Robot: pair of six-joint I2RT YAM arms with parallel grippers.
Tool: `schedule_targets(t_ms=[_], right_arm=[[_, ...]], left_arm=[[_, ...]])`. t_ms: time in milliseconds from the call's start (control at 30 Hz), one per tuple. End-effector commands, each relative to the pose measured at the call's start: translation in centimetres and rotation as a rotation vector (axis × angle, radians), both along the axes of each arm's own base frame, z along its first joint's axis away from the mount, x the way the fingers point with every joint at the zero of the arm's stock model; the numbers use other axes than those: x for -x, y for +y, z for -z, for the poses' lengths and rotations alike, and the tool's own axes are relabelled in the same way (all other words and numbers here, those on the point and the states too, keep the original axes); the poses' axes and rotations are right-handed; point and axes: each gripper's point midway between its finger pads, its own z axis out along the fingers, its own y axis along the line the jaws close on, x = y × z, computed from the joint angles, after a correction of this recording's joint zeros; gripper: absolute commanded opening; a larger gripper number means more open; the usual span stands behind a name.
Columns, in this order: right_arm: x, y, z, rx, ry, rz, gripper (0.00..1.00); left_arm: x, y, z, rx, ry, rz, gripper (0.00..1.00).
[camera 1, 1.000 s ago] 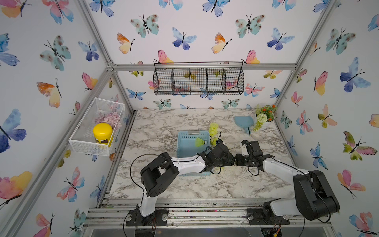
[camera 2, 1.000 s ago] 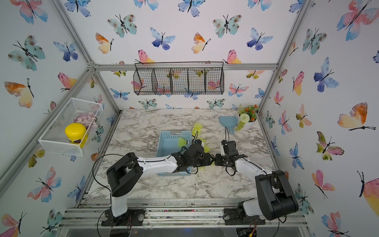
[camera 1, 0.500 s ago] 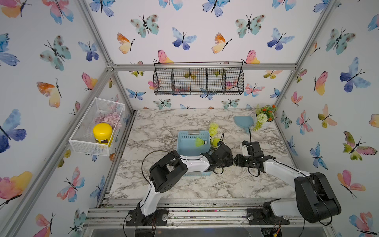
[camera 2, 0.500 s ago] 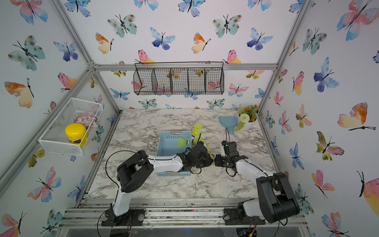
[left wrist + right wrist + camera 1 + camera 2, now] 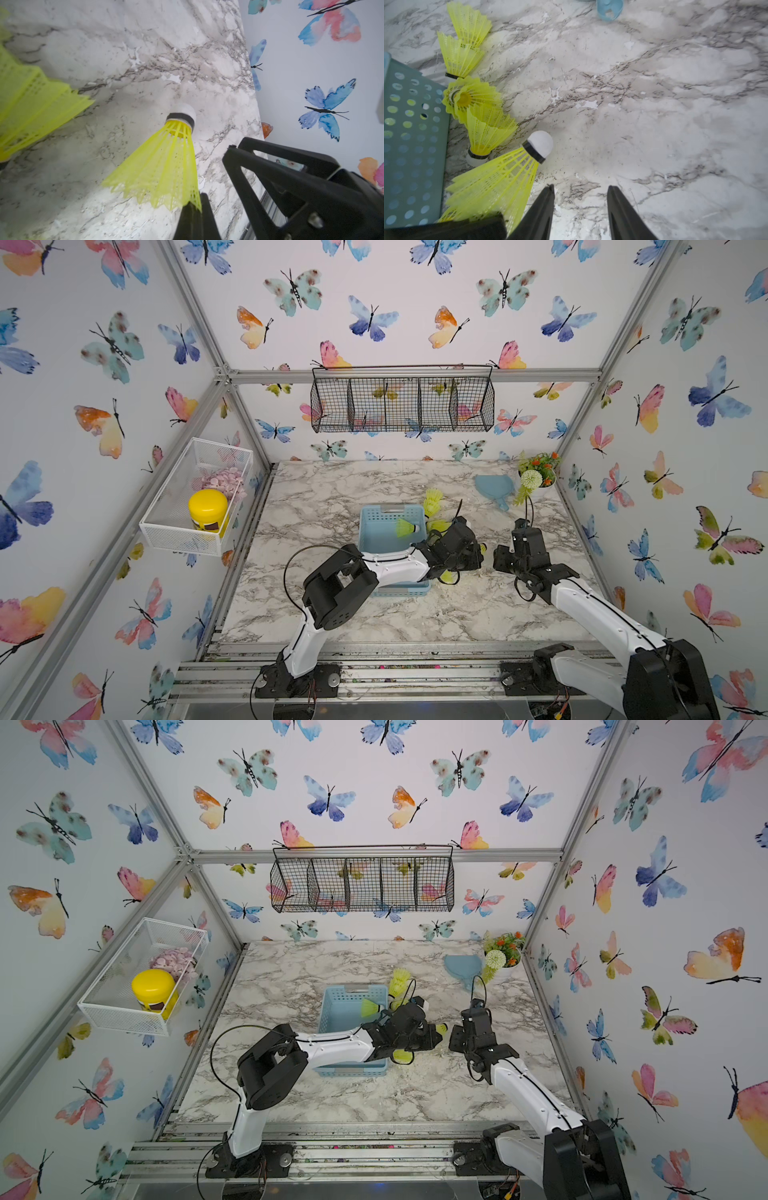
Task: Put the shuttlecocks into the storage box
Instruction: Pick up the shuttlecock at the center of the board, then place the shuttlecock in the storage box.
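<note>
Shuttlecocks (image 5: pixel 460 56): 1 in the box (image 5: pixel 382 514), about 6 loose | held shuttlecock (image 5: pixel 164 166): skirt clamped in left gripper (image 5: pixel 216 171), tip toward half-open, empty right gripper (image 5: pixel 580 187).

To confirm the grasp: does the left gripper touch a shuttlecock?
Touching. The left wrist view shows the left gripper pinching the shuttlecock by its skirt's rim.

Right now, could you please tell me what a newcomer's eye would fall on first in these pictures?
The neon yellow shuttlecocks stand out, clustered on the marble table beside the blue box, with one lying inside it. The left gripper is shut on a shuttlecock's skirt, cork pointing towards the open right gripper. Bright butterfly wallpaper covers every wall.
</note>
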Motion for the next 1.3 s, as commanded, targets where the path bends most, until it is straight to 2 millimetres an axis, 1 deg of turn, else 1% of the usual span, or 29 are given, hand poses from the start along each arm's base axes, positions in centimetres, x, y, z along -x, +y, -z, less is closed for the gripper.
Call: schedule_targets(t_ms=[0,100,233,367,433,500,633,733,833,933,1033,1200,1267], right_arm=[[-0.2,-1.3,-0.3,0.051,0.005,0.036,0.49],[-0.8,-0.3,-0.4,0.046,0.016,-0.023,0.51],[-1.4,0.1,-0.7,0.048,0.01,-0.052,0.53],[-1.7,1.2,-1.1,0.029,-0.014,-0.117,0.56],[-1.8,2.1,-1.6,0.016,-0.036,-0.179,0.57],[-1.9,2.5,-2.1,0.003,-0.055,-0.207,0.57],[-1.7,3.6,-3.0,-0.024,-0.11,-0.276,0.58],[-1.4,4.8,-3.4,-0.037,-0.161,-0.367,0.59],[-1.1,5.4,-4.0,-0.048,-0.197,-0.409,0.59],[-0.9,5.8,-4.3,-0.062,-0.211,-0.433,0.59],[-0.8,6.0,-4.3,-0.069,-0.214,-0.445,0.59],[-0.8,6.2,-4.2,-0.076,-0.208,-0.454,0.6],[-0.8,6.2,-4.1,-0.073,-0.205,-0.452,0.61]], left_arm=[[0.5,0.9,-5.5,-0.023,-0.141,0.107,0.0],[0.7,2.6,-7.7,-0.082,-0.228,0.151,0.0],[0.2,6.7,-10.6,-0.123,-0.309,0.17,0.0],[-0.5,11.2,-12.0,-0.146,-0.348,0.21,0.0],[-1.1,13.7,-12.5,-0.182,-0.375,0.222,0.0],[-1.8,16.1,-12.8,-0.211,-0.395,0.221,0.0],[-3.6,20.9,-13.8,-0.222,-0.424,0.19,0.0],[-4.7,23.8,-13.9,-0.263,-0.472,0.175,0.0],[-4.9,25.7,-13.1,-0.341,-0.511,0.237,0.0],[-4.9,26.8,-11.5,-0.44,-0.556,0.318,0.0],[-5.8,28.0,-10.0,-0.524,-0.566,0.33,0.0],[-7.0,29.0,-9.3,-0.503,-0.519,0.357,0.0],[-7.6,29.7,-8.7,-0.536,-0.499,0.359,0.0]])
